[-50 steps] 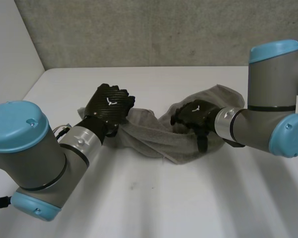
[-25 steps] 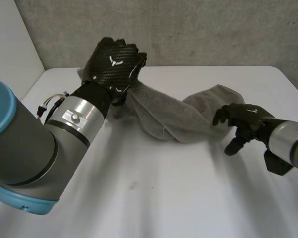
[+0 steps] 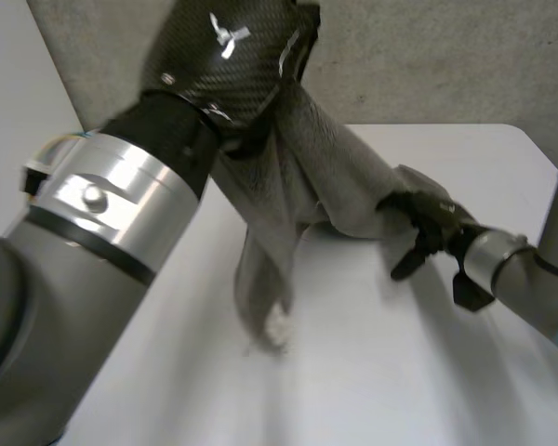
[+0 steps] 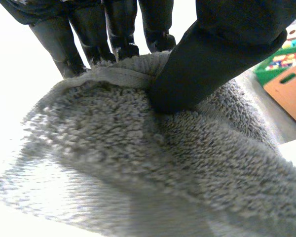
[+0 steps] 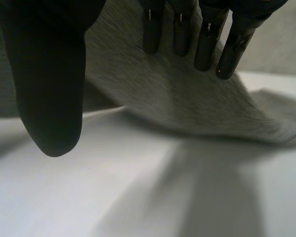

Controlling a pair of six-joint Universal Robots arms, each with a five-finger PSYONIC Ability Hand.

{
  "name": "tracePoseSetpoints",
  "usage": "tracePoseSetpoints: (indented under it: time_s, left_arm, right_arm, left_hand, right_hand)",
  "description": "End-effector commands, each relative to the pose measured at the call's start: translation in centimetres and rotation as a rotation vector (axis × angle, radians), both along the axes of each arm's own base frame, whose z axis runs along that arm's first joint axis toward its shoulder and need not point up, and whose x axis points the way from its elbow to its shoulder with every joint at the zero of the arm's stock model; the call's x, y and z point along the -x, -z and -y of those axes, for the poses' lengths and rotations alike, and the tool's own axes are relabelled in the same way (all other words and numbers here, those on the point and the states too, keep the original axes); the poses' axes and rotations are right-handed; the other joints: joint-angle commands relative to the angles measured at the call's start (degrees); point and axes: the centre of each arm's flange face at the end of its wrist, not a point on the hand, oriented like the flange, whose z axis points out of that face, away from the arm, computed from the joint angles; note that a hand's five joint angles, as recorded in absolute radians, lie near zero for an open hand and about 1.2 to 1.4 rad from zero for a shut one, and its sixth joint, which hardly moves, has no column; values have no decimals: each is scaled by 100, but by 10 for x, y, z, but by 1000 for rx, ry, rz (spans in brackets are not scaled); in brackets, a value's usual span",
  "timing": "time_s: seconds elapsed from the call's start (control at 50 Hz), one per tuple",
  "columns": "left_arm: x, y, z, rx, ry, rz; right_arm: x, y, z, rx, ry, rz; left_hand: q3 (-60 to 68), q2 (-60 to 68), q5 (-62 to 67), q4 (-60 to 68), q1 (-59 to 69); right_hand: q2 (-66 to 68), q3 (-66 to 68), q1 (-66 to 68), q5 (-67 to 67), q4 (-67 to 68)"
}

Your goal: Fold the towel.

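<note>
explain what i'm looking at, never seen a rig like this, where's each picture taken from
This robot has a left arm and a right arm at a white table; each ends in a black hand. The wide picture is from a camera between and behind the arms, looking down. There the left hand is raised high and a grey towel hangs from it, one end drooping toward the table. The right hand is low, at the towel's other end. The other two pictures come from cameras on the wrists, looking along each palm. The left one shows the thumb pinching the towel's edge against the fingers. The right one shows that hand open, fingers straight over the towel, thumb apart from it.
</note>
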Motion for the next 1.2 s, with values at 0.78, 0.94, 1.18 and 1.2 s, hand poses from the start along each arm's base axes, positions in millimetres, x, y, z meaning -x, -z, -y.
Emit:
tracePoseSetpoints:
  time_s: [0.78,0.94,1.18,1.2]
  left_arm:
    - [-37,-54,10,115,-128,-126]
    - [-53,-49,38,94,-211,-131]
    - [-56,8,84,-42,-294,-7]
    - [-56,8,84,-42,-294,-7]
  right_arm:
    - [-140,14,-13,-60,-269,294]
    - [-77,-72,31,180,-125,294]
    - [-17,-148,-7,373,-232,-289]
    - [-17,-148,-7,373,-232,-290]
  left_hand:
    - [1033,1024,1042,1026,1137]
    - [1033,1024,1042,1026,1137]
    - [1033,1024,1042,1026,1137]
    - [1033,1024,1042,1026,1137]
  right_hand:
    - [6332,6435,6563,6421,6390]
    - [6332,6435,6563,6421,6390]
    - [6332,6435,6563,6421,6390]
    - [6332,6435,6563,6421,6390]
